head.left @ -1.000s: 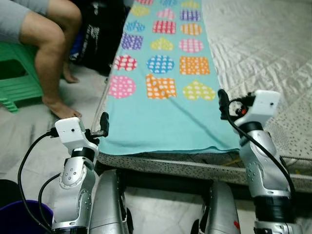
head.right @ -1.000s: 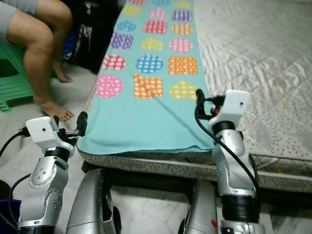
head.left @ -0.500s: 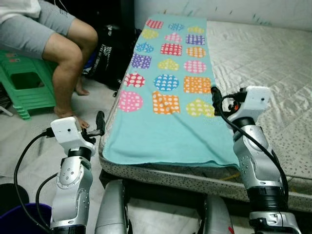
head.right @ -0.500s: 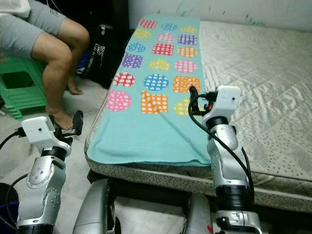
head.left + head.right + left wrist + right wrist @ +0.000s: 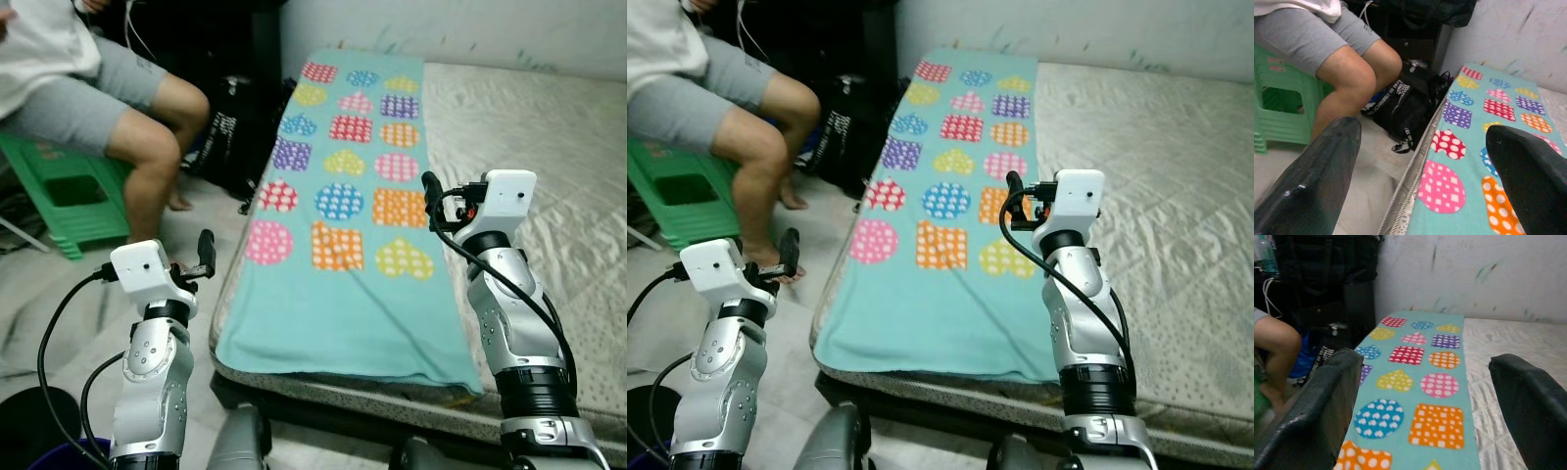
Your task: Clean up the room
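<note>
Left pincer (image 5: 1420,181): fingers spread, holding nothing, raised over the floor beside the bed edge. Right pincer (image 5: 1425,406): fingers spread, holding nothing, raised above the cloth.

Cloth (image 5: 338,264): teal, flat, long strip printed with dotted and checked circles, hearts and squares; lies ahead of both pincers along the mattress edge.

Mattress (image 5: 549,147): grey, quilted.

Left wrist view adds a black bag (image 5: 1405,105) by the bed, a seated person's knee (image 5: 1347,73), a green plastic stool (image 5: 1281,105).
</note>
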### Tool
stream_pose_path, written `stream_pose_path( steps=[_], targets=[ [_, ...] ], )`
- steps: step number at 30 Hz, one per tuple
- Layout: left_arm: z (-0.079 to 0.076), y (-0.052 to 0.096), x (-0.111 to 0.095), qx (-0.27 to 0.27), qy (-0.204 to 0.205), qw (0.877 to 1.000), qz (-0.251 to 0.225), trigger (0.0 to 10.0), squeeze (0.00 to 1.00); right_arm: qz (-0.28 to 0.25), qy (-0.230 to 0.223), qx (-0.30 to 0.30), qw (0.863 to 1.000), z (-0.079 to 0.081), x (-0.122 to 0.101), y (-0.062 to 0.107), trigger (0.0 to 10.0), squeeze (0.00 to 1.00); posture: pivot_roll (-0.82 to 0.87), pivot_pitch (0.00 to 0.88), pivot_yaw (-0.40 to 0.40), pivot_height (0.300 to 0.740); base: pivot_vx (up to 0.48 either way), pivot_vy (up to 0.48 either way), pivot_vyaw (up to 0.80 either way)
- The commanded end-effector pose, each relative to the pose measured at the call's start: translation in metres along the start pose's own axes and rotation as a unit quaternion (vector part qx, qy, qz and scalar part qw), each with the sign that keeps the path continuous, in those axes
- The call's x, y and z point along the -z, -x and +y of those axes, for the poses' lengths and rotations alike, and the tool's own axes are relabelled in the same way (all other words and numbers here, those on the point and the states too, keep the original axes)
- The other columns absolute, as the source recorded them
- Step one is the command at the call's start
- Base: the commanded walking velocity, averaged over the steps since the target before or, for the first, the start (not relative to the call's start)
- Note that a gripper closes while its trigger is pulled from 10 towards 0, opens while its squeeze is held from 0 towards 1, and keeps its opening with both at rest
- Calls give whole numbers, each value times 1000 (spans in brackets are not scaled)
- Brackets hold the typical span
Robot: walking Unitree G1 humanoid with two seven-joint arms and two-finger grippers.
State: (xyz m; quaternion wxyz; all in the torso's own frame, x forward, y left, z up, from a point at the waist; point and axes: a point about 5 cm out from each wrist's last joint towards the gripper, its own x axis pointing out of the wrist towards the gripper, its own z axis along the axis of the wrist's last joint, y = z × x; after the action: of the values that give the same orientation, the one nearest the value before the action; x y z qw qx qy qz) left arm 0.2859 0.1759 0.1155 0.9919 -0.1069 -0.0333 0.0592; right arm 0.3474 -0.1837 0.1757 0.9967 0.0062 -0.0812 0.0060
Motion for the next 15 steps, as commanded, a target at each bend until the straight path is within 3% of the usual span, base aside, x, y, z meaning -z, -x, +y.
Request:
stream_pose_path(
  steps=[1, 15],
  targets=[
    [1, -3, -1, -3, -4, 1000, -2, 10000, 0, 4, -3, -3, 1000, 3, 1, -2, 10000, 0, 50, 0, 55, 740, 0, 0, 0],
    [4, -17, -4, 4, -28, 1000, -10, 10000, 0, 39, 40, -69, 996, 22, 13, -14, 10000, 0, 45, 0, 74, 740, 0, 0, 0]
  ],
)
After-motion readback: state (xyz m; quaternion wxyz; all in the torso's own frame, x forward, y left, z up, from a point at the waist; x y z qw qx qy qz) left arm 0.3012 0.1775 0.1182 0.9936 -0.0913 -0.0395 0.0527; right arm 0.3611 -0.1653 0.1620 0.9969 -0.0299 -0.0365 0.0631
